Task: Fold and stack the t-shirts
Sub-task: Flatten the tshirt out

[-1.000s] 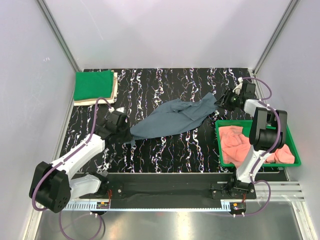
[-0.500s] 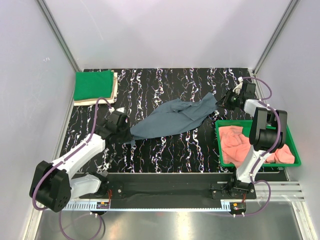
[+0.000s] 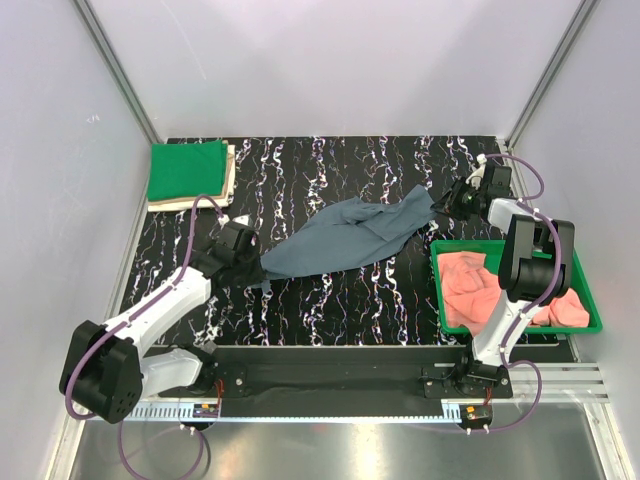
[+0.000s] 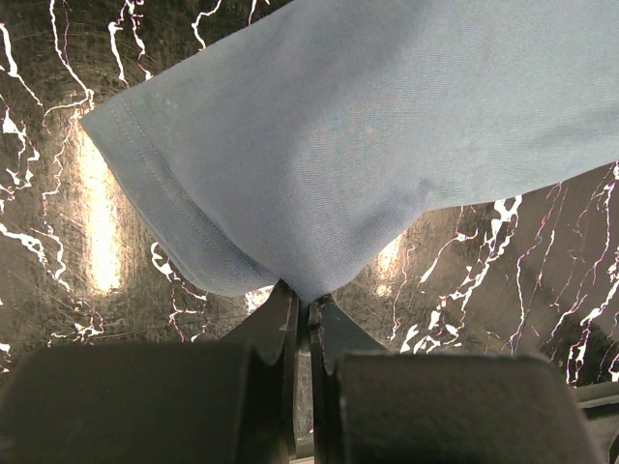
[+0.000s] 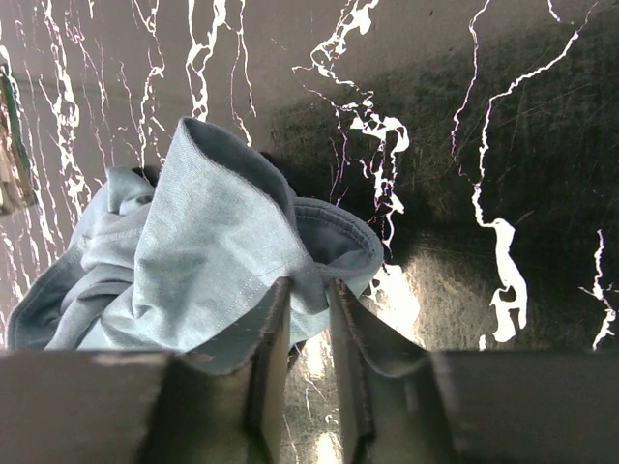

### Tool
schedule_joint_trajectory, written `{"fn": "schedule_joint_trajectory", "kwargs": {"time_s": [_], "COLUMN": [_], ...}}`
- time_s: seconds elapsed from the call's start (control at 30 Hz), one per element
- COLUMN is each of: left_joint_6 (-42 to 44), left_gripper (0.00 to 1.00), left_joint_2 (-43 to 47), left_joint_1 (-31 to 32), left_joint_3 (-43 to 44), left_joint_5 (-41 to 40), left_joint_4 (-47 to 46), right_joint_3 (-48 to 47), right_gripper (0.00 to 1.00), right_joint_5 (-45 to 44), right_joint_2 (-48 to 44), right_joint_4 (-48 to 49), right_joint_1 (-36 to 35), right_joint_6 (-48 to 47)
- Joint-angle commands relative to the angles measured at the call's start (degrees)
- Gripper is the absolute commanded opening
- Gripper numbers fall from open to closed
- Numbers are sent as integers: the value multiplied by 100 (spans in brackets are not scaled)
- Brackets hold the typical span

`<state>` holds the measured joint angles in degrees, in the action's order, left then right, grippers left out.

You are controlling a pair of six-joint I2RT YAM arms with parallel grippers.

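Top external view: grey-blue t-shirt [image 3: 350, 238] stretched across the bench [image 3: 330, 300] centre. Left fingers [image 4: 271, 333] pinched shut on its near-left hem; right fingers [image 5: 271, 367] closing on its far-right end. Green tray [image 3: 590, 300], near right, holds crumpled pink garments [image 3: 470, 290]. Folded stack [image 3: 186, 170] lies far left.

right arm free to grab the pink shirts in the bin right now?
Probably not yet: the right end effector is still closing on the blue shirt. The pink shirts lie uncovered in the bin beside it; nothing else blocks.
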<state>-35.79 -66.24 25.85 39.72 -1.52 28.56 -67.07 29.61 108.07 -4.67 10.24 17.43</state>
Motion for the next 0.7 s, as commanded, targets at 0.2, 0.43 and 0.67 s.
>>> {"fn": "schedule_joint_trajectory", "kwargs": {"time_s": [0.2,0.43,0.67], "left_joint_6": [55,55,55], "left_gripper": [0,0,0], "left_joint_2": [-47,-65,-91], "left_joint_1": [-18,-27,-18], "left_joint_3": [150,141,158], "left_joint_5": [108,108,117], "left_joint_4": [-280,-289,-307], "right_joint_3": [-175,-175,-175], "right_gripper": [27,30,31], "right_joint_5": [177,265,300], "right_joint_2": [-243,-278,-339], "right_joint_4": [124,124,124], "right_joint_1": [-13,-13,-13], "right_joint_6": [76,138,164]}}
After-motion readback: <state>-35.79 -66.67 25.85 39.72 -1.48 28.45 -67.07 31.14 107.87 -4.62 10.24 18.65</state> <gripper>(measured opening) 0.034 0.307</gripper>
